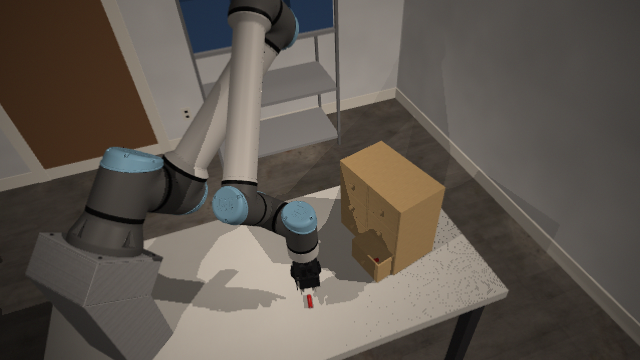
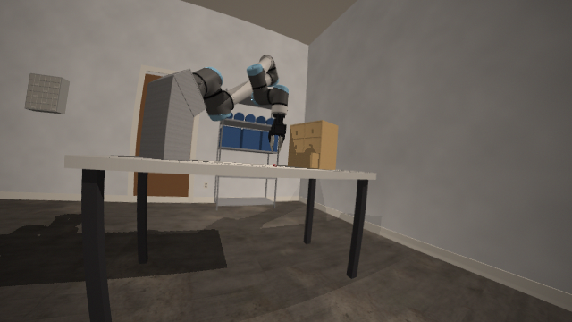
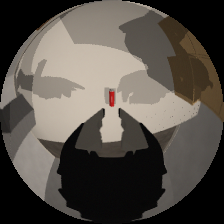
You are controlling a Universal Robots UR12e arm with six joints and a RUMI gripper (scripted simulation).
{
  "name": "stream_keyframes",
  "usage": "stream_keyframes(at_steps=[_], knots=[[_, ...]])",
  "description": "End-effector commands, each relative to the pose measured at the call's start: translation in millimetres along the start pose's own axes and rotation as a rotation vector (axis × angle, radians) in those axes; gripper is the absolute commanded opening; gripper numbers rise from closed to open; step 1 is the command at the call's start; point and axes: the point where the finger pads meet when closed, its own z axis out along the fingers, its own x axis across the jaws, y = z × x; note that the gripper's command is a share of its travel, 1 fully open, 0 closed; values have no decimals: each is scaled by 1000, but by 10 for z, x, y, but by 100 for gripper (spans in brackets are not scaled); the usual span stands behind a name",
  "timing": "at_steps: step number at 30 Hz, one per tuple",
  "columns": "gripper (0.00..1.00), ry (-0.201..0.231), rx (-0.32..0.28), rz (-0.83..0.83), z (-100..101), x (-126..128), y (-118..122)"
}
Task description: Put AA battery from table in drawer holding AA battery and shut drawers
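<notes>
Bottom drawer (image 1: 378,266) of chest (image 1: 400,200) open w/ red item inside

Small red AA battery (image 1: 310,301) lying flat on the white table, well apart from the chest. Tan wooden chest (image 1: 400,200) standing upright, bottom drawer (image 1: 377,264) pulled partly out, something red inside.

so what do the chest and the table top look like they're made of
The chest looks like light wood or fibreboard: matte, even tan, no visible grain. The table top looks like white laminate or painted board: flat and matte, with no gloss. Neither is certain.
</notes>
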Motion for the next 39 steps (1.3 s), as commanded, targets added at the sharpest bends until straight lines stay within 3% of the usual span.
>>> stream_keyframes(at_steps=[1,13,39], knots=[[17,1,0,0,5,4,2],[17,1,0,0,77,4,3],[17,1,0,0,431,4,5]])
